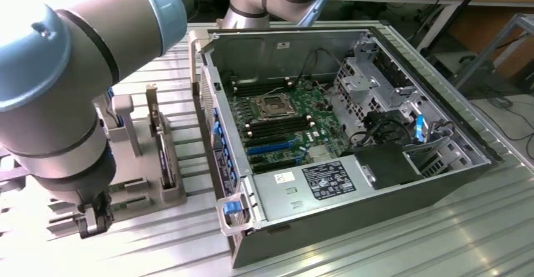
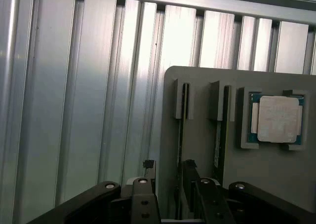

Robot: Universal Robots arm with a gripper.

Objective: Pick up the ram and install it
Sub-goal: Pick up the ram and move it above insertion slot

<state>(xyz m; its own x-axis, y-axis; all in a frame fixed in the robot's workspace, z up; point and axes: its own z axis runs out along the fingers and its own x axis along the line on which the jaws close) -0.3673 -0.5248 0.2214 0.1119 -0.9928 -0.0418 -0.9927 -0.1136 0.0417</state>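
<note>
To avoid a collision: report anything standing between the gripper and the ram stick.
Nothing visible does. The open black gripper hovers by the thin green ram stick, upright in its grey holder slot.

Arm: a grey and pale-blue robot arm (image 1: 59, 70) stood large at the exterior view's left, with further joints behind the case.
Gripper: the dark gripper (image 1: 92, 217) hung low, over the near end of the grey holder (image 1: 137, 189).
Holder: it sat on the ribbed metal table (image 1: 434, 239), just beside the case, with a dark expansion card (image 1: 164, 155) standing upright in a slot.
Case: the open computer case (image 1: 351, 227) lay on its side, its inside facing up.
Board: the green motherboard (image 1: 288, 133) showed a square processor socket (image 1: 274, 105), long black slots (image 1: 279, 127) beside it and blue slots (image 1: 269, 146) nearer the front.
Power supply: the labelled power supply (image 1: 329, 180) sat at the near end.
Drive cage: the metal drive cage (image 1: 371, 86) filled the exterior view's right side of the case.
</note>
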